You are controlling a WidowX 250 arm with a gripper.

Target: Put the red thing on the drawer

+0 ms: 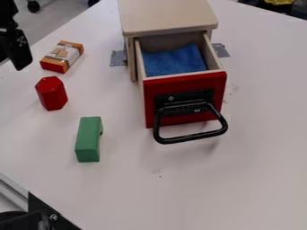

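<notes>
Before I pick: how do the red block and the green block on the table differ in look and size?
Colour: the red block is plain red, the green block plain green.
Shape: the red block is many-sided, like a faceted column; the green block is boxy and straight-edged.
Length: the green block looks longer than the red block.
Shared: both rest on the table, outside the drawer.

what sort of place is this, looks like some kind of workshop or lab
Probably a robotics lab or test bench: a black robot arm comes in at the left edge, a small wooden drawer unit has grey tape beside its base, and loose blocks lie on the white table.
</notes>
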